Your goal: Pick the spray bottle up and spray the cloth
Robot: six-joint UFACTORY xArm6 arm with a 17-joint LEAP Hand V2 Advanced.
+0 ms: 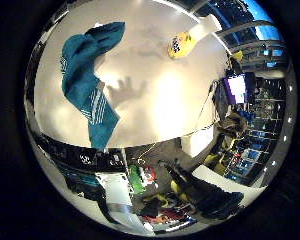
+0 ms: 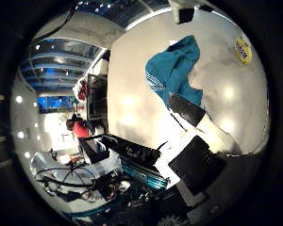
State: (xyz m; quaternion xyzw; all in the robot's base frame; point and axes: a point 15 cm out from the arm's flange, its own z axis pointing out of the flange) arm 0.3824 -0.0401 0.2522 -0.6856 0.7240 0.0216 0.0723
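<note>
A teal cloth with white stripes (image 1: 90, 75) lies crumpled on the white table (image 1: 160, 100). A yellow spray bottle (image 1: 180, 45) stands on the table a short way from the cloth. The right thumb side palm view also shows the cloth (image 2: 174, 66) and the bottle (image 2: 241, 49). My hand (image 2: 203, 141) is well above the table, away from both things. Its black and white fingers reach in from the edge of that view, relaxed and holding nothing. The hand's spread-finger shadow (image 1: 125, 92) falls on the table beside the cloth.
Beyond the table's edge lie a lit monitor (image 1: 235, 88), shelves and cluttered gear (image 1: 155, 190). One of my hand's white fingers shows at the table's edge beyond the cloth.
</note>
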